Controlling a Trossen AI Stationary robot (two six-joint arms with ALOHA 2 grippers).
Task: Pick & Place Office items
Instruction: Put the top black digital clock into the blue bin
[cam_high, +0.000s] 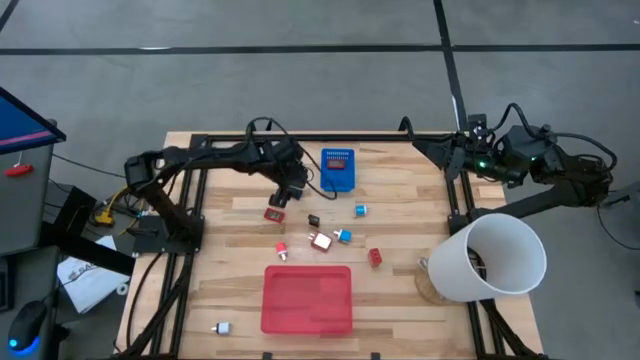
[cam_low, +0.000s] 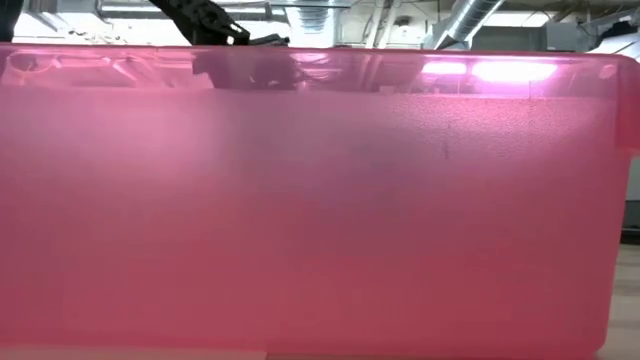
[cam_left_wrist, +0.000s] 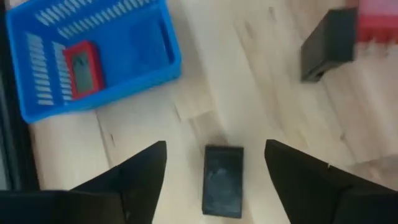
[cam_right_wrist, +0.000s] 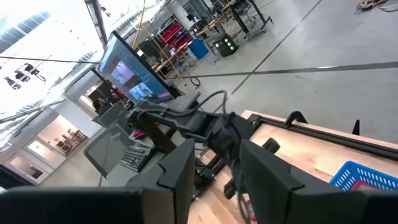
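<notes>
- The desk (cam_high: 400, 200) is a top of pale wooden planks inside a black metal frame; it stands on a grey concrete floor (cam_high: 300, 90) crossed by dark lines.
- The left gripper (cam_left_wrist: 214, 165) hangs over the desk's far middle, just beside the blue perforated bin (cam_high: 338, 169). Its jaws stand wide, holding nothing, with a flat black office item (cam_left_wrist: 222, 180) lying on the wood between the two fingers.
- Inside the bin lies a red item with a grey face (cam_left_wrist: 81, 67).
- The remaining office items lie scattered over the middle of the desk: a red-and-white piece (cam_high: 275, 213) near the left gripper, a small black one (cam_high: 313, 220), two blue ones (cam_high: 360, 210) (cam_high: 343, 236), a red-and-silver one (cam_high: 321, 241), a small red-and-white one (cam_high: 282, 249) and a red block (cam_high: 375, 257). A white piece (cam_high: 222, 328) lies apart near the front left corner.
- The flat red tray (cam_high: 307, 298) sits at the front middle; in the low view its translucent wall fills almost everything.
- A large white cup (cam_high: 490, 258) lies tilted at the desk's right edge.
- The right gripper (cam_right_wrist: 214, 165) waits off the far right corner, jaws partly apart and holding nothing.
- Beyond the desk the right wrist view shows an open hall with a lit monitor (cam_right_wrist: 130, 74), a keyboard (cam_right_wrist: 134, 157) and shelving.
</notes>
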